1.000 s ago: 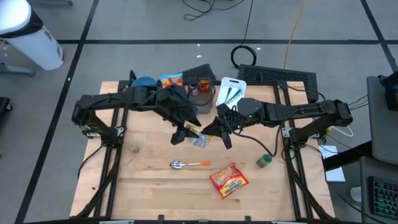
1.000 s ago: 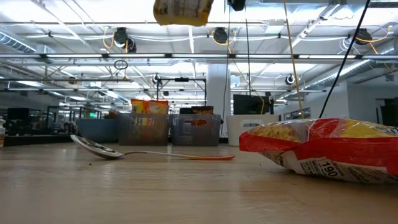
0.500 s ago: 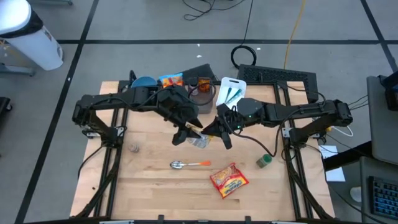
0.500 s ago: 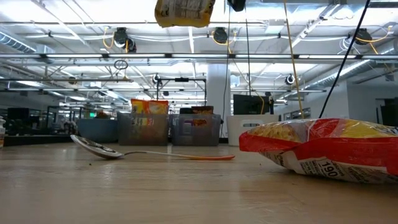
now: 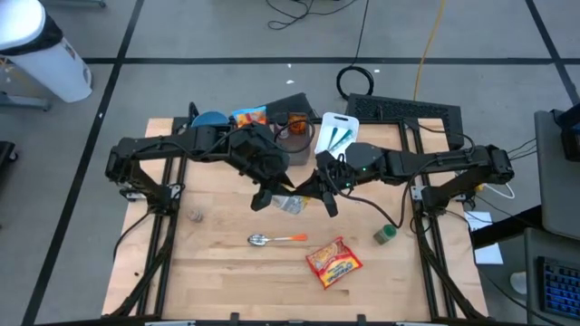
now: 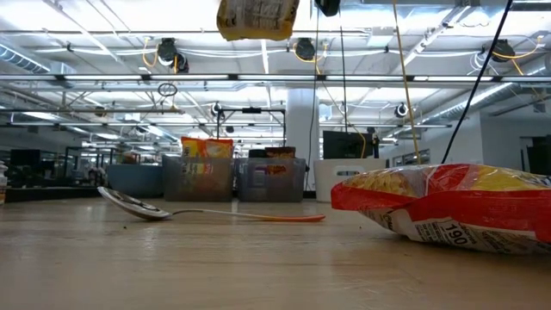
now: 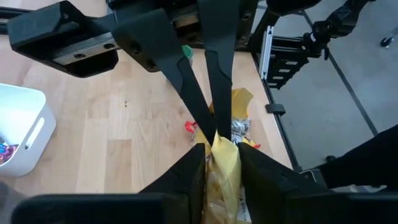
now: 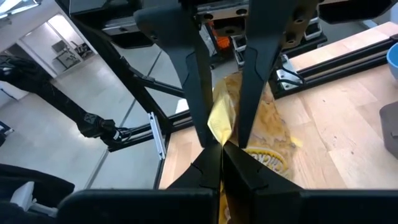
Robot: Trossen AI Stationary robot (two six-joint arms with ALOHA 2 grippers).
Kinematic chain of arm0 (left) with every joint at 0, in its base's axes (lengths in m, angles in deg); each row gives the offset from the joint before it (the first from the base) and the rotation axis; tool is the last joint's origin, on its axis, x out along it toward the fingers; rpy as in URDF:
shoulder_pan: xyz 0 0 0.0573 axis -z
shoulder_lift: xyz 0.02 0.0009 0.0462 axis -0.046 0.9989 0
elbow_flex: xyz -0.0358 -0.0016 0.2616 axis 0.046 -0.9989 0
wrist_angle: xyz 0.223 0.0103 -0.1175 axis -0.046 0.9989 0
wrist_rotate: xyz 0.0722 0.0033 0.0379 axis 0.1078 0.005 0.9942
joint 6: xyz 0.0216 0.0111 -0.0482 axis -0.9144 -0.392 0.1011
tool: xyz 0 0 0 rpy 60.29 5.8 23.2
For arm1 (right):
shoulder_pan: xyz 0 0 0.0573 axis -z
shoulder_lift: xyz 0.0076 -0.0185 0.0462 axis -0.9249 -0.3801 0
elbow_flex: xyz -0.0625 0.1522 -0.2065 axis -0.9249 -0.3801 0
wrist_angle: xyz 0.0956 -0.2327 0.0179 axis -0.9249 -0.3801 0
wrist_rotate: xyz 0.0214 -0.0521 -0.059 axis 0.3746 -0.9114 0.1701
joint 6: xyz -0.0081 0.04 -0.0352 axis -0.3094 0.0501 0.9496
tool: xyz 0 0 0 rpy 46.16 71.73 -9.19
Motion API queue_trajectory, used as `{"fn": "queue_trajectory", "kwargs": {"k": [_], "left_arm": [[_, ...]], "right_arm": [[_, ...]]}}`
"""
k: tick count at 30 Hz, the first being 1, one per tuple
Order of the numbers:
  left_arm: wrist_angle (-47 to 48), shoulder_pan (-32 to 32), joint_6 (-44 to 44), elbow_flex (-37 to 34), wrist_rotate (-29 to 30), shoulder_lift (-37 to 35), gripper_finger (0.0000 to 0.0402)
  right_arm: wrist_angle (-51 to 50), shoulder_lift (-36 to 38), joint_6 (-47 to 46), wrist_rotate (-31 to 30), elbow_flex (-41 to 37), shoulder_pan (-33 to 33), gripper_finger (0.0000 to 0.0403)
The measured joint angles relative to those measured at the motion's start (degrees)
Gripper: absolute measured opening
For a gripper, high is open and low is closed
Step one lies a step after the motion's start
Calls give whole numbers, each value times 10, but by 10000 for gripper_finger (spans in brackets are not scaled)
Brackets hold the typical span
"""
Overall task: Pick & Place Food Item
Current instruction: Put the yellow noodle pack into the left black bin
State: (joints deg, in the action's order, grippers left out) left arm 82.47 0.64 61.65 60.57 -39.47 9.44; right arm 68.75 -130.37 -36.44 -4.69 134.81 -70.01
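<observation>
Two arms meet over the middle of the wooden table (image 5: 217, 272), well above its surface.

Left arm reaches in from its side, right arm from the other; wrists nearly nose to nose.

Task item: yellow snack packet (image 5: 290, 205), suspended in the air between the two grippers. Low view shows it (image 6: 256, 17) high over the board, clear of the spoon (image 6: 138, 207) and the red noodle pack (image 6: 448, 211) lying below.

Right gripper (image 8: 221, 152): fingers pinched together on the packet's crimped end seam.
Left gripper (image 7: 221, 171): fingers closing but still part open around the packet's edge (image 7: 222, 163), just past the right one's pinch. Only the right has it so far; reads as a handover mid-way.

Handling, judged: light, soft, crinkly film with loose contents; it buckles rather than resists. Film is likely slippery, contents crushable. Best hold is across the flat faces near a sealed end, with modest squeeze. The seam is the stiffest part.

Orientation: hangs down from the pinched edge, body below the fingers of both grippers. Exact tilt is unclear.
</observation>
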Motion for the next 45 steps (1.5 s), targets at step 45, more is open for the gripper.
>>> {"fn": "queue_trajectory", "kwargs": {"k": [45], "left_arm": [[-28, -6, 16, 0, -19, -1, 84]], "right_arm": [[-1, 1, 2, 15, 0, 0, 0]]}}
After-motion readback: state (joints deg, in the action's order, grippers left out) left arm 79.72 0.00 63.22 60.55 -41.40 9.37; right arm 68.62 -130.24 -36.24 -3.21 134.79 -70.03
